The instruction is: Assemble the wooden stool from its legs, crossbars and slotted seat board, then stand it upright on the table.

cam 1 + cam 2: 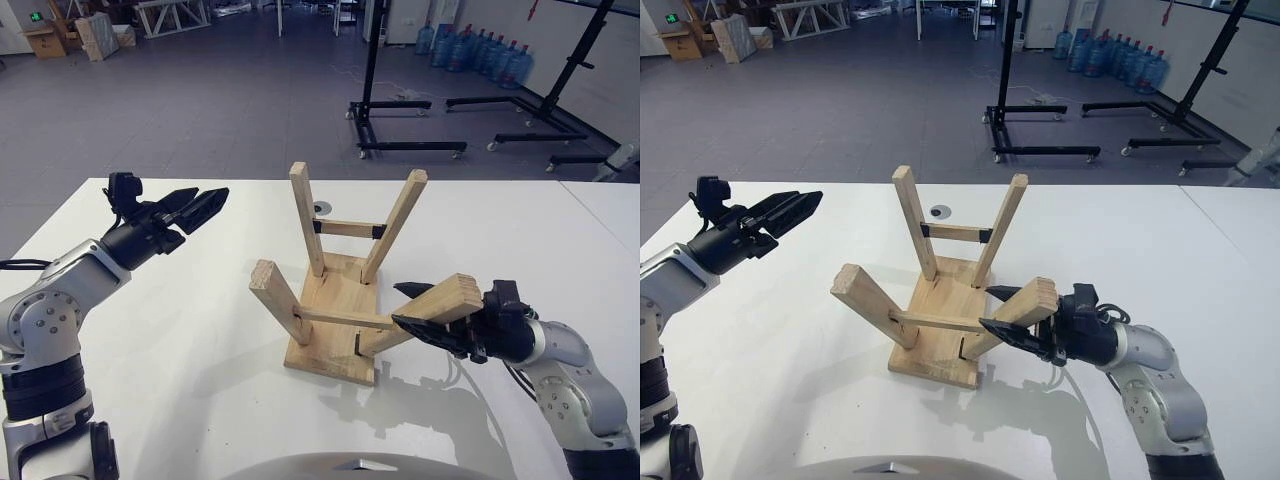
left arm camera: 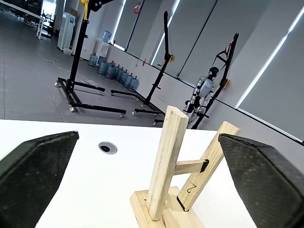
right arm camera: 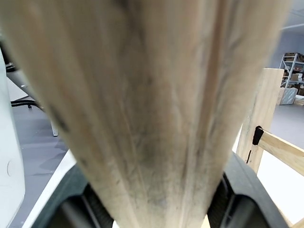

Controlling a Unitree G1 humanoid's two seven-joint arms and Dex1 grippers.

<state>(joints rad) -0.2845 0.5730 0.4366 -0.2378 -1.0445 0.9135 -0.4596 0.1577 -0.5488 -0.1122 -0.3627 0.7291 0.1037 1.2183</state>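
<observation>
On the tabletop (image 1: 200,330), a stiff, likely light leg (image 1: 452,294) is clamped by the right end effector (image 1: 399,305); the left end effector (image 1: 212,191) is held wide.

Big open workshop-type room, grey floor (image 1: 230,90) running way back. Black wheeled stands (image 1: 405,125) sit upper right of centre, with blue water bottles (image 1: 480,48) lined up behind them and cardboard boxes (image 1: 48,40) upper left. A white desk (image 1: 150,330) fills the lower frame. The left wrist view catches tall grey panels (image 2: 280,90) with bright strips between.
</observation>
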